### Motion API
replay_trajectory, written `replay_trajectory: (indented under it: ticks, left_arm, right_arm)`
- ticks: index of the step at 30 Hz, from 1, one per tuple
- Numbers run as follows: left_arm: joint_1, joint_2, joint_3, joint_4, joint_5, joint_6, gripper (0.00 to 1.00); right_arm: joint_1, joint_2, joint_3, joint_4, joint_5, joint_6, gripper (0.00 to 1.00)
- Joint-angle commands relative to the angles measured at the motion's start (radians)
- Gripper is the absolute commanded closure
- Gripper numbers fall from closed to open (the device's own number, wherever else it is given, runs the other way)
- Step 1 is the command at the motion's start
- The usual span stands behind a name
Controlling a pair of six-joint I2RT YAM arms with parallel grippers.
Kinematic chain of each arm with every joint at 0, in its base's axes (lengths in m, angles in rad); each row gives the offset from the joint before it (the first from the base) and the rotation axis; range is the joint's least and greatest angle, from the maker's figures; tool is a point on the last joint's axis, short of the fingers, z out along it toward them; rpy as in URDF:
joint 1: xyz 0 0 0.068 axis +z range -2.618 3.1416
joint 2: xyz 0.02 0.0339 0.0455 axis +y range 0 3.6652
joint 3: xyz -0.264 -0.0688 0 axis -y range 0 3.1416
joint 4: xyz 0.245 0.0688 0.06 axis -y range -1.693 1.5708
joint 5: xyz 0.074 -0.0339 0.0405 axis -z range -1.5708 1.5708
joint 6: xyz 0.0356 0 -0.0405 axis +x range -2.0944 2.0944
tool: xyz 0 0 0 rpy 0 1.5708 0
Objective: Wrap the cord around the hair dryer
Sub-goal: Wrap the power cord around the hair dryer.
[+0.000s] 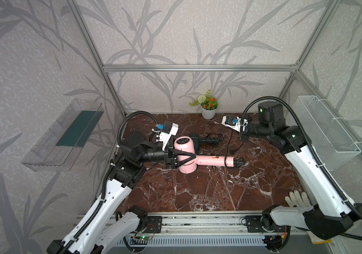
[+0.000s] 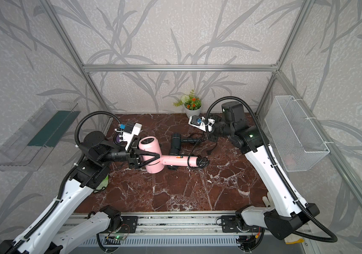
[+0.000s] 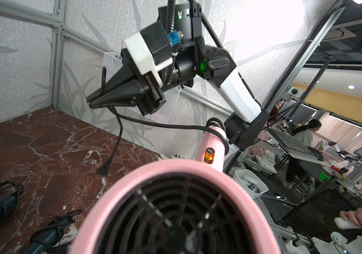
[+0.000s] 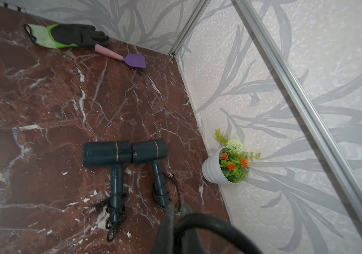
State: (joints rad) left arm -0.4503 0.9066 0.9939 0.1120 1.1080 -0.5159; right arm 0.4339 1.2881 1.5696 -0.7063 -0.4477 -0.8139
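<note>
A pink hair dryer (image 1: 184, 163) is held above the middle of the marble table (image 1: 197, 193), its handle (image 1: 215, 160) pointing right. My left gripper (image 1: 192, 157) is shut on its barrel, one finger on each side. In the left wrist view the rear grille (image 3: 175, 220) fills the foreground and hides my left jaws. The black cord (image 3: 164, 125) loops round the handle's end (image 1: 238, 163) and rises to my right gripper (image 3: 92, 101), which is shut on it above the table. The plug (image 3: 104, 169) hangs down to the tabletop. The right wrist view shows the cord (image 4: 208, 220) curving past the fingers (image 4: 169, 215).
Two dark hair dryers (image 4: 107, 154) (image 4: 149, 151) with wrapped cords lie behind the pink one. A flower pot (image 1: 208, 112) stands at the back wall. A green-black glove (image 4: 65, 36) and purple spatula (image 4: 131, 60) lie far left, a white glove (image 1: 296, 198) front right. A wire basket (image 1: 325, 132) hangs on the right wall.
</note>
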Motion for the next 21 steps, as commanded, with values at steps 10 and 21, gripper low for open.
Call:
replay_trajectory:
  ticks: [10, 21]
  left_arm:
    - [-0.034, 0.101, -0.184, 0.926, -0.414, -0.388, 1.0]
    - [-0.023, 0.065, -0.229, 0.722, -0.85, -0.239, 1.0]
  right_arm:
    - [-0.012, -0.155, -0.494, 0.709, -0.248, 0.523, 1.0]
    - [0.152, -0.397, -0.587, 0.592, 0.001, 0.34, 1.0]
